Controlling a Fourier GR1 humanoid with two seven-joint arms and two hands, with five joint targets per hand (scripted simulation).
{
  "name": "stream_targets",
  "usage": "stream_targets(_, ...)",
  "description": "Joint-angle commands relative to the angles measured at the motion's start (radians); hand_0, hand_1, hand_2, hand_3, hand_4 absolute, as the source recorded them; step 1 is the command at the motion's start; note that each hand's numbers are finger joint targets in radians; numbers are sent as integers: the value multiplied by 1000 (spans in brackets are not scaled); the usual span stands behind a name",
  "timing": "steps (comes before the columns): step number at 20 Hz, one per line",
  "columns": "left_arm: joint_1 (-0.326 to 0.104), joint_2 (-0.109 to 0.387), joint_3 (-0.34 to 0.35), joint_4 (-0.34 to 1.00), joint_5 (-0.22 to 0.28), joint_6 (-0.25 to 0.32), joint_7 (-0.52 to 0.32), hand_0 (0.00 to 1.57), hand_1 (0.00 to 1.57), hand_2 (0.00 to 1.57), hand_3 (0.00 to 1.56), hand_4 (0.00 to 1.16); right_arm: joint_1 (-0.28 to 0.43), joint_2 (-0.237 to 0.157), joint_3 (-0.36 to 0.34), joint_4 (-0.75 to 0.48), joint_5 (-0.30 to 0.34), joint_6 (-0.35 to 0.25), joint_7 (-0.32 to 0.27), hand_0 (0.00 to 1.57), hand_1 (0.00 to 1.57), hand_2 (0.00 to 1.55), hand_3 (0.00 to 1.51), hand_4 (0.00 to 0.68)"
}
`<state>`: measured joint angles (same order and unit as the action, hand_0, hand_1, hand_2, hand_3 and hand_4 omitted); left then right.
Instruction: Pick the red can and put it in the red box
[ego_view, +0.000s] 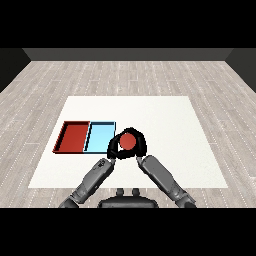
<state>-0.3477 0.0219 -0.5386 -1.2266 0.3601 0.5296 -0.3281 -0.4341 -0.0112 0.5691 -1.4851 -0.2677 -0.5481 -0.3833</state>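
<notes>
The red can (128, 142) shows as a red disc seen from above, just right of the light blue tray (99, 137). My right hand (142, 145) is curled round it, black fingers wrapping over its far side and down its left. My left hand (112, 153) sits close against the can's lower left, where it merges with the right hand's dark shape. The red tray (73, 137) lies to the left of the blue one and holds nothing. I cannot tell whether the can stands on the table or is lifted.
The two trays lie side by side on the left part of the white table (170, 120). Both forearms come in from the lower corners and meet near the table's front middle. A grey wood floor surrounds the table.
</notes>
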Motion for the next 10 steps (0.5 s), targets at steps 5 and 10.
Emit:
stream_targets(5, -108, -21, -57, 58, 78, 105, -82, 1571, 1571, 1560, 1478, 1136, 6, 3, -7, -89, 37, -3, 106, 1498, 1498, 1444, 1393, 646)
stream_targets(10, -39, -21, 6, -2, 42, 41, -159, 1571, 1571, 1571, 1513, 1147, -24, 11, -15, 24, 13, 3, 85, 923, 923, 935, 532, 0)
